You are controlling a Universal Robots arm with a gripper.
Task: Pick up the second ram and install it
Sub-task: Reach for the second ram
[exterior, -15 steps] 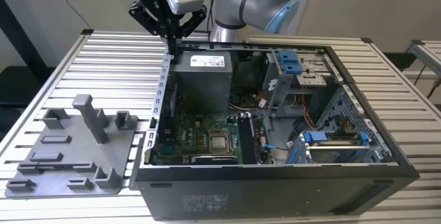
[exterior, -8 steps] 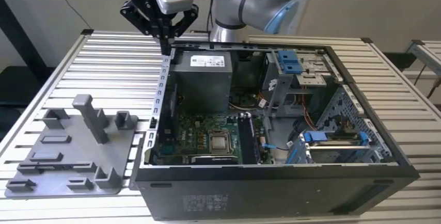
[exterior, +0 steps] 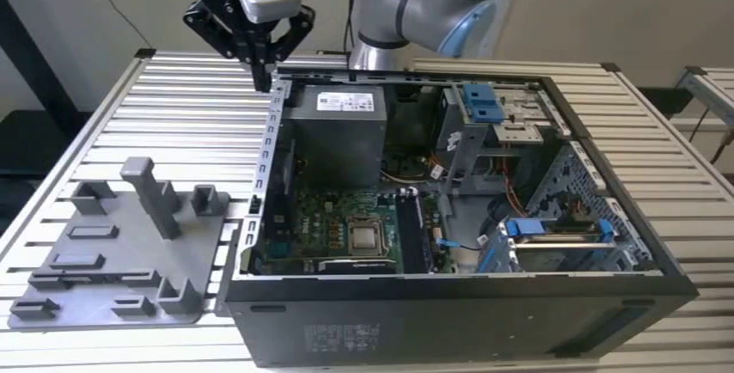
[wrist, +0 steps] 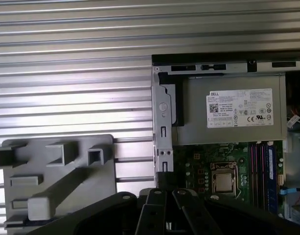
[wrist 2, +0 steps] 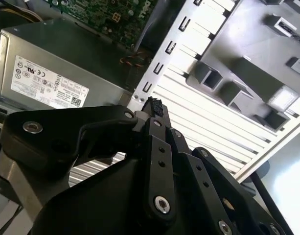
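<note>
**Gripper closed and empty above the case corner; ram apparently in its slot**

The gripper [exterior: 265,81] hangs over the slatted metal table [exterior: 195,115], above the far corner of the open computer case [exterior: 459,321] on the exterior view's left. Its fingers point down and are pressed together at the tips. In the second wrist view the gripper [wrist 2: 153,105] has nothing between them. The tips are level with the rim of the case or just above it, and they touch nothing that can be seen.

The ram [exterior: 413,234] appears to be the dark, long board standing on edge in the slots of the green motherboard [exterior: 333,218], just beside the processor socket [exterior: 367,237]. From this angle it is hard to be sure how fully it is seated. It lies well apart from the gripper, toward the near side of the case.

The grey power supply [exterior: 333,132] sits inside the case below the gripper, against the far wall.

A grey fixture plate [exterior: 115,261] with upright posts lies on the table near its front corner on the exterior view's left, just beside the case.
</note>
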